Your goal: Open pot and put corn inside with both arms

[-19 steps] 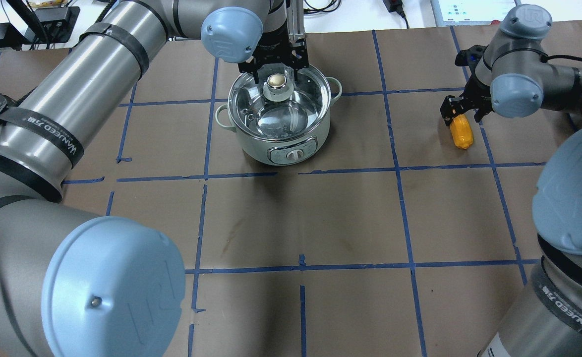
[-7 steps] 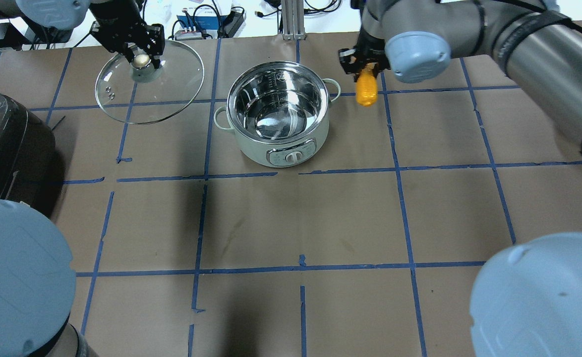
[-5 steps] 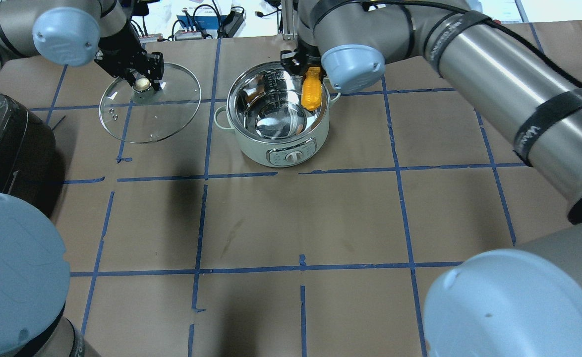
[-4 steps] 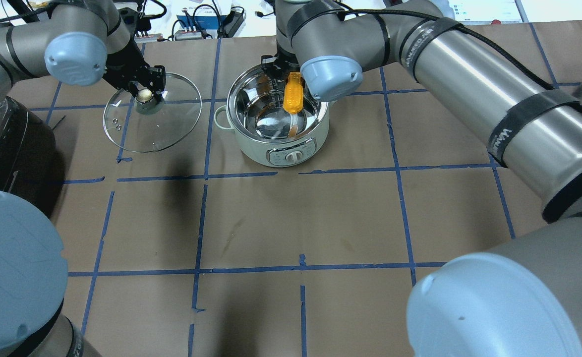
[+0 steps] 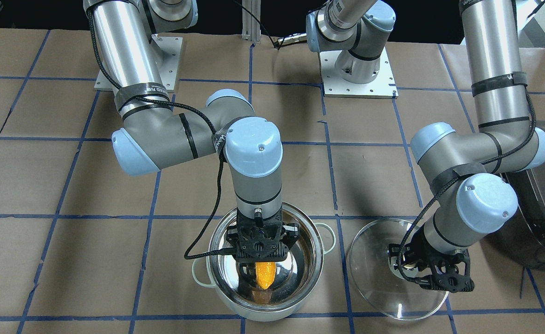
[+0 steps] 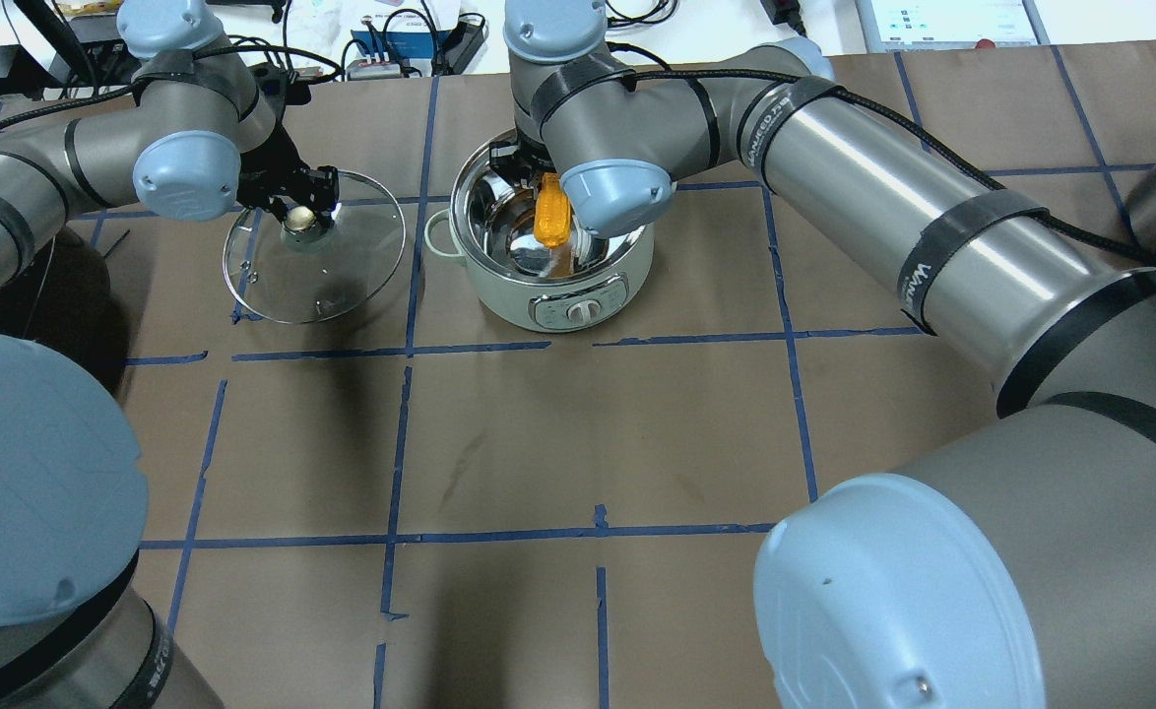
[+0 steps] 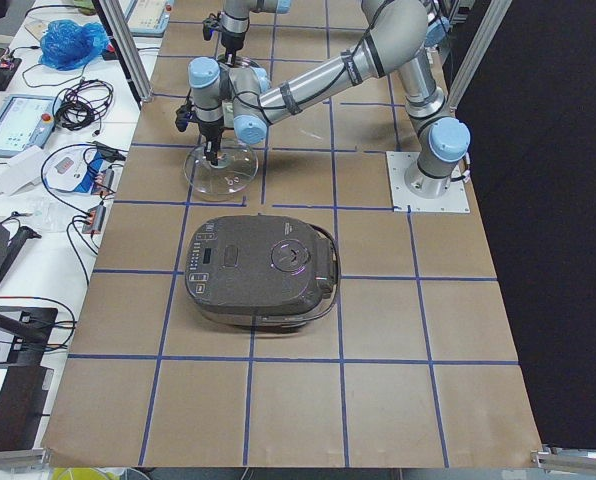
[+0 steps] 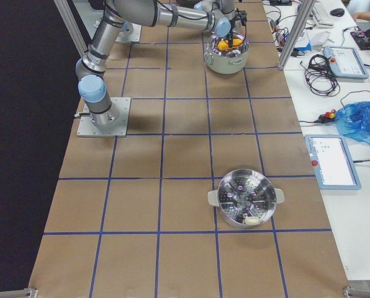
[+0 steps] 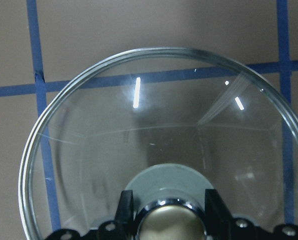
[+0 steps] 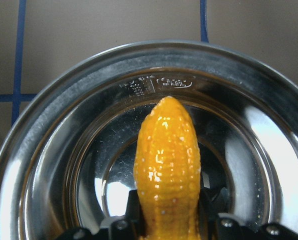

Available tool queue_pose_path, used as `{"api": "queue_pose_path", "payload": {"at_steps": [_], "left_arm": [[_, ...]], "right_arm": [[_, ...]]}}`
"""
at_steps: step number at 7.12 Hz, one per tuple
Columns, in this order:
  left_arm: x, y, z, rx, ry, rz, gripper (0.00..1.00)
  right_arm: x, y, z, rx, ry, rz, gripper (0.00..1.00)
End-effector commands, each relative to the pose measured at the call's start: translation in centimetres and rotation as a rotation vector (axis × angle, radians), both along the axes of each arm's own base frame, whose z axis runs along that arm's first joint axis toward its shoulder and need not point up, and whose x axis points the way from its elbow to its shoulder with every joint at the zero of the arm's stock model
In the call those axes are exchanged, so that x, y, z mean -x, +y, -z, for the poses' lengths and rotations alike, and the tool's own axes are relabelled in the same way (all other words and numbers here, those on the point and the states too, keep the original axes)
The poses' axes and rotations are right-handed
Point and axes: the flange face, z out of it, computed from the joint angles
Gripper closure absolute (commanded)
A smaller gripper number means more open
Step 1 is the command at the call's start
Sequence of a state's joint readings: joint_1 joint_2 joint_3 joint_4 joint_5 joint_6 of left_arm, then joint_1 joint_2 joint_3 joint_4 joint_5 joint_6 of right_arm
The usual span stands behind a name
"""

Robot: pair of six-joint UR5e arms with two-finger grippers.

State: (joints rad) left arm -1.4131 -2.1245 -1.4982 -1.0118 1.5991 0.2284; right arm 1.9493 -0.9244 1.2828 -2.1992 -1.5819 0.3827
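The steel pot stands uncovered at the table's far middle and also shows in the front view. My right gripper is shut on the orange corn and holds it tip-down inside the pot's mouth, above the bottom. The right wrist view shows the corn centred within the pot's rim. My left gripper is shut on the pale knob of the glass lid. It holds the lid about level, low over the table to the pot's left. I cannot tell whether the lid touches the table.
A dark grey rice cooker sits on the robot's left side, close to the left arm's elbow. A steel steamer pot stands far off on the right side. Blue tape lines cross the brown table.
My right gripper has carried the corn from right of the pot to over its middle and down into its mouth. My left gripper has taken the lid off, leftward and lower.
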Motion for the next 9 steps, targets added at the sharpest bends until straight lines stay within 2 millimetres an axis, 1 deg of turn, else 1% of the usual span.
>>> {"api": "queue_pose_path", "payload": {"at_steps": [1, 2, 3, 4, 5, 6, 7, 8, 9], "left_arm": [[0.0, 0.0, 0.2, -0.007, -0.002, 0.010, 0.00], [0.0, 0.1, -0.7, 0.009, -0.002, 0.012, 0.00], [0.0, 0.3, -3.7, 0.052, -0.013, 0.012, 0.00], [0.1, 1.1, -8.3, 0.082, -0.017, 0.012, 0.00], [0.5, 3.7, -12.1, -0.024, -0.001, 0.009, 0.00], [1.2, 6.4, -17.3, -0.066, -0.001, 0.009, 0.00], [1.9, 8.5, -21.6, -0.085, 0.001, 0.010, 0.00], [2.5, 10.0, -25.3, -0.064, 0.001, -0.016, 0.00], [3.8, 12.3, -28.6, -0.013, 0.001, -0.010, 0.00]], "right_arm": [[0.2, 0.6, 2.9, -0.034, 0.018, -0.011, 0.27], [0.3, 0.6, 3.4, -0.019, 0.015, -0.020, 0.00], [0.4, 0.5, 2.6, -0.011, 0.012, -0.020, 0.00], [0.6, 0.3, 0.7, 0.017, 0.000, -0.017, 0.00], [1.4, 0.2, -3.5, 0.072, -0.016, -0.008, 0.00], [3.6, 0.9, -7.6, 0.074, -0.015, 0.016, 0.00], [7.5, 2.7, -12.0, 0.010, 0.004, 0.061, 0.00], [11.5, 4.6, -16.3, -0.037, 0.020, 0.104, 0.00], [14.7, 6.7, -18.8, -0.112, 0.060, 0.102, 0.00]]}}
